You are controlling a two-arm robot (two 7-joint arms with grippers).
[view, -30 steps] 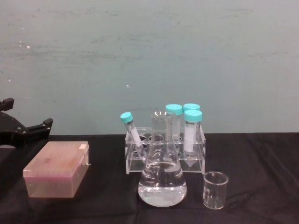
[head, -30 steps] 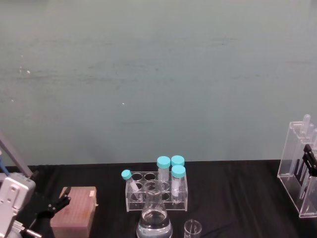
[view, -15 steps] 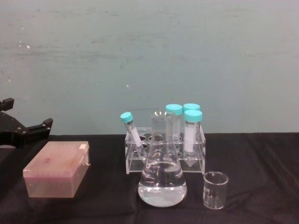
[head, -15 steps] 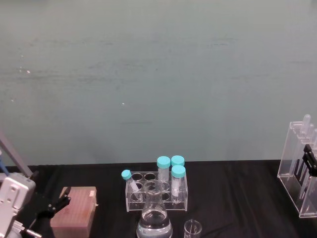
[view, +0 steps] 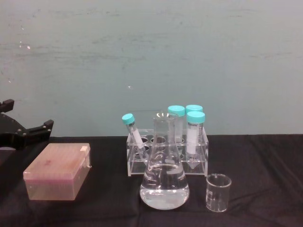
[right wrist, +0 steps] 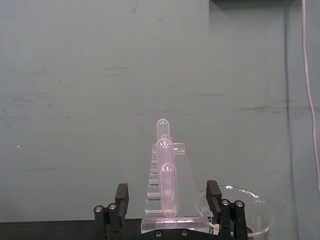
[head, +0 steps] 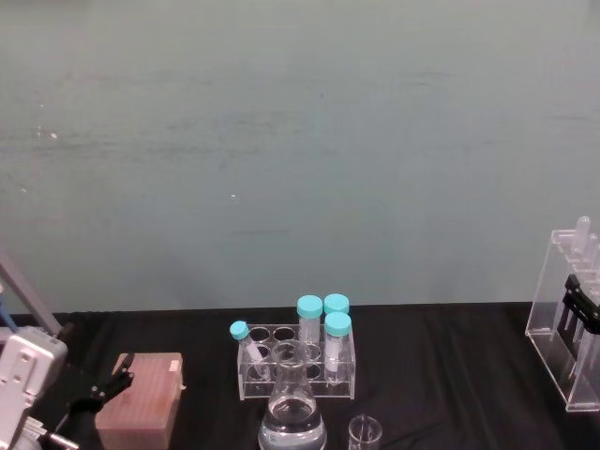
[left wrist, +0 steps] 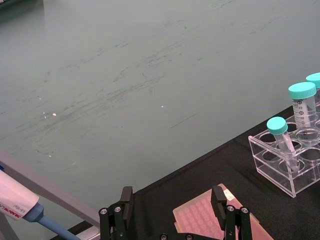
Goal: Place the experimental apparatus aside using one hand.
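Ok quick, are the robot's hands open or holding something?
Left gripper: open, holding nothing.
Right gripper: open, straddling the tall rack.

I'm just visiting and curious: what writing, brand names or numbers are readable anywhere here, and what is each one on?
"NOVAC": red letters on the white pipette in the left wrist view; the start is cut off, so the reading is uncertain.
Printed marks on the teal-capped tubes: too small to read.
Flask, beaker, pink box: no readable text.
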